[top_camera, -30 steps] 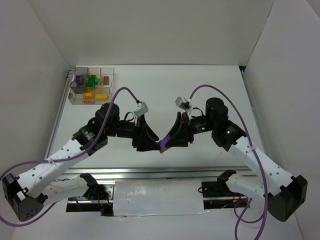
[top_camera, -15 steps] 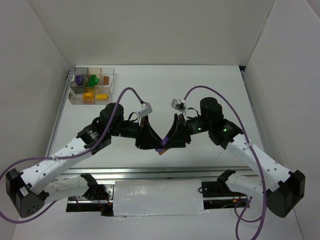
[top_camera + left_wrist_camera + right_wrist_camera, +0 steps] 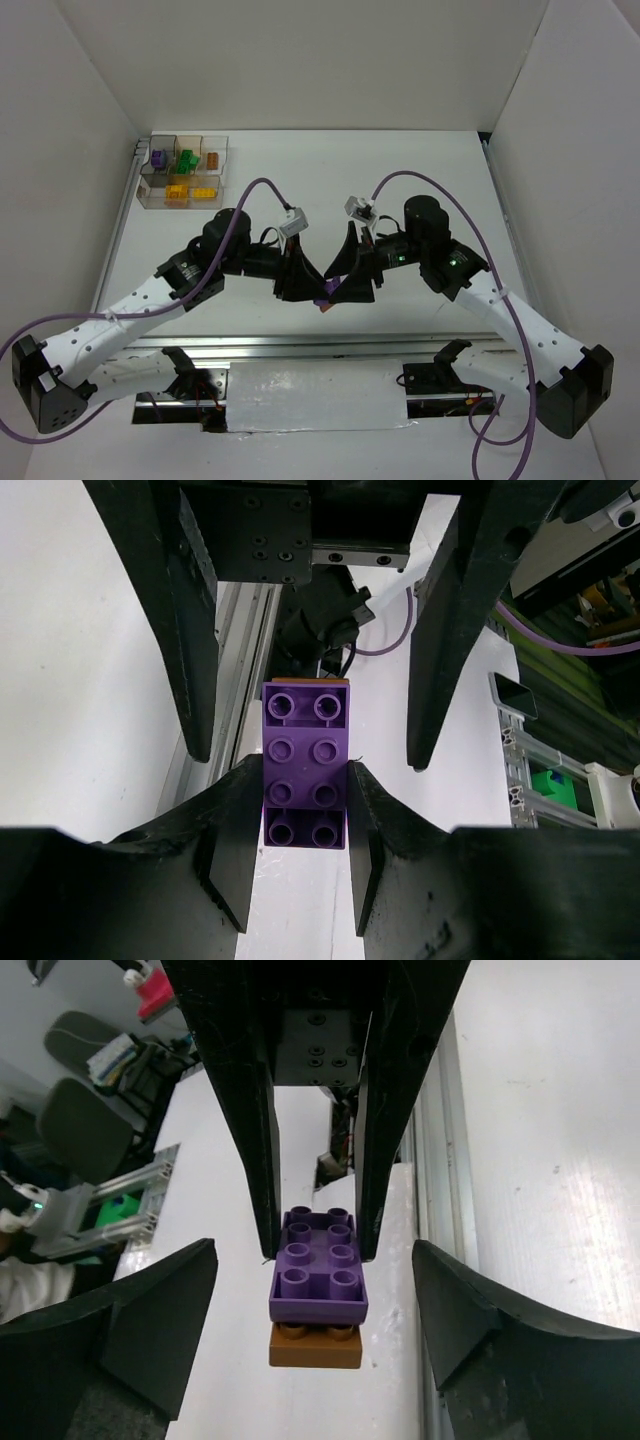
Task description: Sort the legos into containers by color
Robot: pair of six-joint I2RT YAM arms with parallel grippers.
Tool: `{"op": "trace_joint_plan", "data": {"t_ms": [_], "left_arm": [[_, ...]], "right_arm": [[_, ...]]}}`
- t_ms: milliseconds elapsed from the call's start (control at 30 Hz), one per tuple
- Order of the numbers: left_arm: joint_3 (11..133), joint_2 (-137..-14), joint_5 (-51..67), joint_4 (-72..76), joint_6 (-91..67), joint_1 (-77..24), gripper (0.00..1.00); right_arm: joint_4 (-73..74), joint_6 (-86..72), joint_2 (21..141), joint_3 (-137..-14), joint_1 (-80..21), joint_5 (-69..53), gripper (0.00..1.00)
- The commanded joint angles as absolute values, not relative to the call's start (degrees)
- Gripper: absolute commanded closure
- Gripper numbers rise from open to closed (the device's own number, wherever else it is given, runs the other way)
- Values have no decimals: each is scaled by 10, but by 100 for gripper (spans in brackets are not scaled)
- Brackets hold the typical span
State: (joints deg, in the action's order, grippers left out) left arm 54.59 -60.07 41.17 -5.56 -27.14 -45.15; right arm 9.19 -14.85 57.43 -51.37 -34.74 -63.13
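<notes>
Most of the sorting looks done: in the clear organizer tray (image 3: 145,185) at the far left of the tabletop (image 3: 400,180), a purple piece (image 3: 157,158), green ones (image 3: 186,158), an orange-brown one (image 3: 211,160) and yellow ones (image 3: 178,190) lie in separate cells. What remains, as I judge it, is a stacked pair held in the air between the arms near the front edge. The left claw (image 3: 303,820) is clamped on the sides of a purple lego brick (image 3: 305,765). A brown lego brick (image 3: 316,1345) sits under its free end, and I cannot tell if the two are fully joined. The right claw (image 3: 315,1250) stands apart, its fingers on either side of the pair without touching. The pair must be separated and each brick carried to its cell.
</notes>
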Motion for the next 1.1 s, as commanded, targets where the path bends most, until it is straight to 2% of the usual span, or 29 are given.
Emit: {"op": "trace_joint_plan", "data": {"t_ms": [0, 33, 300, 467, 600, 633, 800, 867, 933, 967, 1033, 1067], "left_arm": [[561, -583, 405, -35, -261, -457, 100], [562, -580, 403, -34, -260, -457, 100], [563, -559, 375, -30, -263, -457, 100], [554, -541, 380, -9, -268, -456, 100], [551, -541, 391, -5, -270, -456, 100], [549, -541, 394, -5, -271, -456, 100], [538, -536, 396, 17, -276, -456, 100], [535, -536, 395, 18, -278, -456, 100], [533, -534, 395, 18, -277, -456, 100], [533, -534, 395, 18, -277, -457, 100], [533, -533, 395, 17, -277, -457, 100], [533, -532, 394, 16, -277, -457, 100]], "right_arm": [[62, -143, 559, -518, -351, -616, 11], [59, -144, 558, -516, -351, -612, 1], [24, -176, 541, -475, -349, -577, 0], [-64, -223, 527, -435, -346, -598, 1], [-98, -251, 527, -428, -345, -600, 13], [-122, -259, 526, -425, -345, -604, 19], [-156, -286, 519, -420, -345, -599, 18], [-174, -296, 519, -419, -345, -601, 21], [-174, -295, 520, -422, -345, -604, 39], [-174, -294, 520, -422, -345, -605, 54], [-164, -290, 524, -424, -345, -604, 59], [-161, -286, 526, -424, -345, -605, 56]]}}
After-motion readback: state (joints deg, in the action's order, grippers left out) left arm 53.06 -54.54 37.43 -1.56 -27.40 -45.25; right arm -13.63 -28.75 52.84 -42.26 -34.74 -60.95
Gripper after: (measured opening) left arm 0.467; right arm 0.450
